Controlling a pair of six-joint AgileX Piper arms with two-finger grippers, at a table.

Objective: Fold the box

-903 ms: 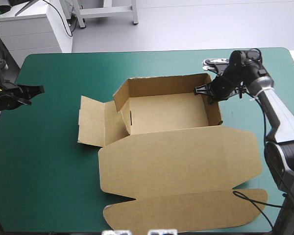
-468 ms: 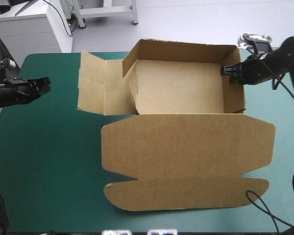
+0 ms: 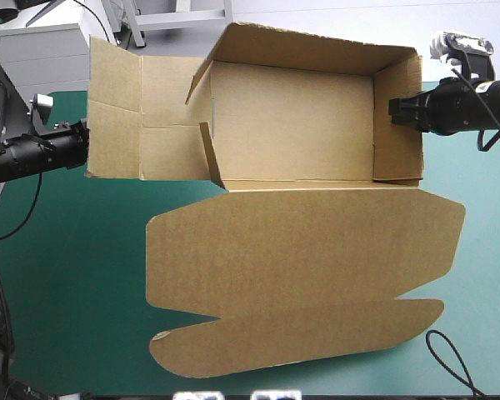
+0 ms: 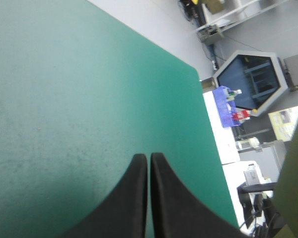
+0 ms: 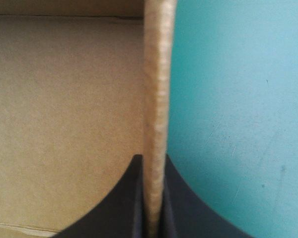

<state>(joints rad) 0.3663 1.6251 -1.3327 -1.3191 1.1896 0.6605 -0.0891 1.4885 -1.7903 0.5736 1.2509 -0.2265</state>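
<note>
High view, box (image 3: 292,125): open tray, lid flat.
Right gripper (image 3: 393,108): clamped on its right wall.
Left gripper (image 4: 148,154): fingers pressed together.

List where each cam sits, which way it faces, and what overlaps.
High view: above and behind the robot, facing forward and down at the box; left gripper and right gripper show.
Left wrist view: above that wrist, along shut fingers, over teal-green cover.
Right wrist view: along fingers clamping the box's wall.
Shared: high and right wrist views show that clamp.
</note>
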